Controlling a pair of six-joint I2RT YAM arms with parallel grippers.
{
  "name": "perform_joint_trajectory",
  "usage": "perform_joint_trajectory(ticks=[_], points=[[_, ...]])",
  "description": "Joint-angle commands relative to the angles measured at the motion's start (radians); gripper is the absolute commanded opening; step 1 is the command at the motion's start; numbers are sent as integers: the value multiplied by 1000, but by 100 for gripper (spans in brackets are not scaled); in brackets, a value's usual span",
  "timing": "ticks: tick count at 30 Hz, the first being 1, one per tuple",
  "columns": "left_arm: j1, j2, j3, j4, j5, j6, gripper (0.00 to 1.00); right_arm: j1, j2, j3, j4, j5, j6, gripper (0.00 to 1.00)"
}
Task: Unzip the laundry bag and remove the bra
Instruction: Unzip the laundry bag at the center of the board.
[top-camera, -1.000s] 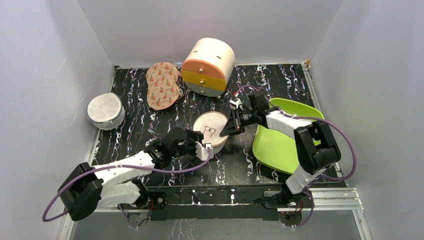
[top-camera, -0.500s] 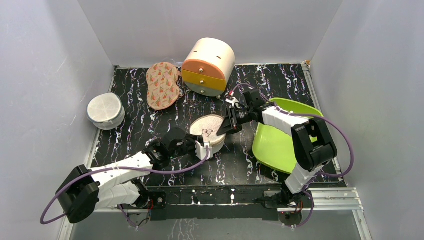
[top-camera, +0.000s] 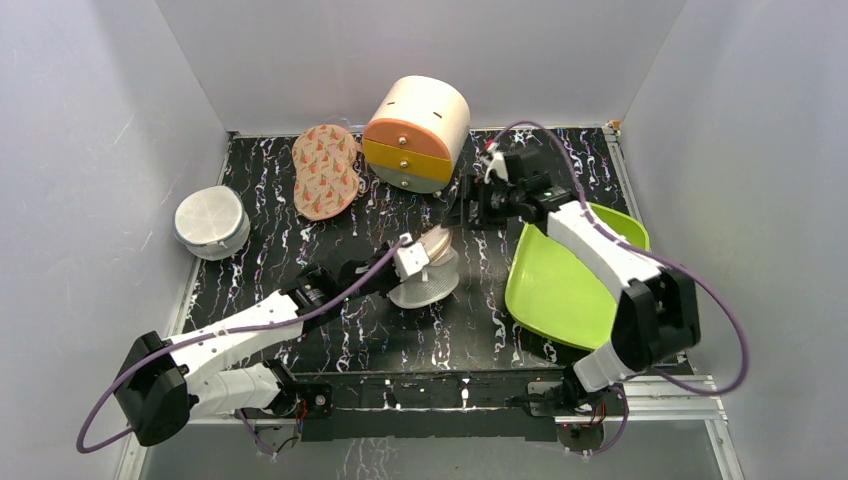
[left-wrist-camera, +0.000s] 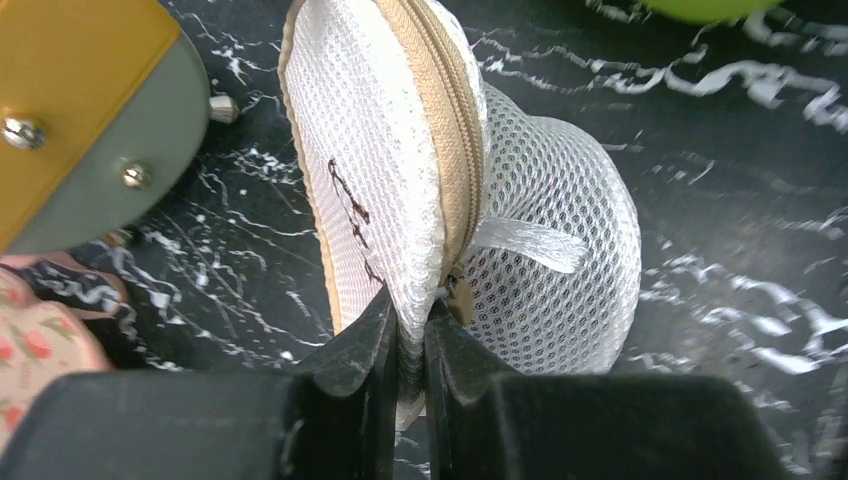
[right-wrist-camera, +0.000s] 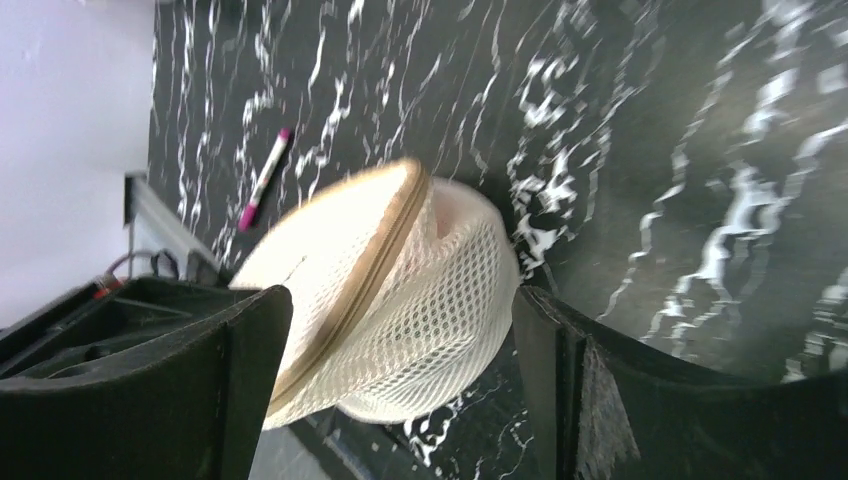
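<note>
The laundry bag (top-camera: 430, 280), a pale mesh dome with a tan zip (left-wrist-camera: 450, 130), stands tipped up on its edge at the middle of the table. My left gripper (top-camera: 414, 264) is shut on the bag's rim, the mesh pinched between its black fingers (left-wrist-camera: 365, 345) beside the zip pull (left-wrist-camera: 462, 298). The zip looks closed. My right gripper (top-camera: 468, 208) hangs open behind the bag near the drawer unit, apart from it. In the right wrist view the laundry bag (right-wrist-camera: 420, 290) shows beyond the gripper's (right-wrist-camera: 395, 310) wide jaws. The bra is hidden.
A round cream drawer unit (top-camera: 417, 133) stands at the back, a carrot-print pad (top-camera: 325, 170) to its left. A white round mesh case (top-camera: 211, 222) sits at the left edge. A green tray (top-camera: 560, 285) lies on the right under the right arm. A pink pen (right-wrist-camera: 263, 178) lies on the table.
My right gripper let go of the bag, opened wide and drew back toward the rear. My left gripper shut on the bag's rim after my right gripper had tipped the bag up on edge.
</note>
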Motion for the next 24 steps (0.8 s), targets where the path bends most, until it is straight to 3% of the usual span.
perform_joint_trajectory(ticks=[1, 5, 8, 12, 15, 20, 24], points=[[-3, 1, 85, -82, 14, -339, 1, -15, -179, -23, 116, 247, -14, 82], [-2, -37, 78, -134, -17, -554, 1, 6, -301, -159, 300, 319, -49, 84], [-2, -75, 82, -187, -63, -639, 3, 98, -405, -317, 517, 334, -151, 80], [-2, -87, 132, -297, -127, -670, 8, 312, -480, -465, 721, 194, -568, 75], [-1, -59, 199, -384, -153, -684, 8, 438, -467, -494, 779, 201, -727, 76], [-2, 5, 265, -473, -150, -741, 9, 536, -408, -521, 878, 235, -818, 73], [-1, -8, 212, -410, -101, -756, 20, 537, -418, -567, 931, 263, -816, 71]])
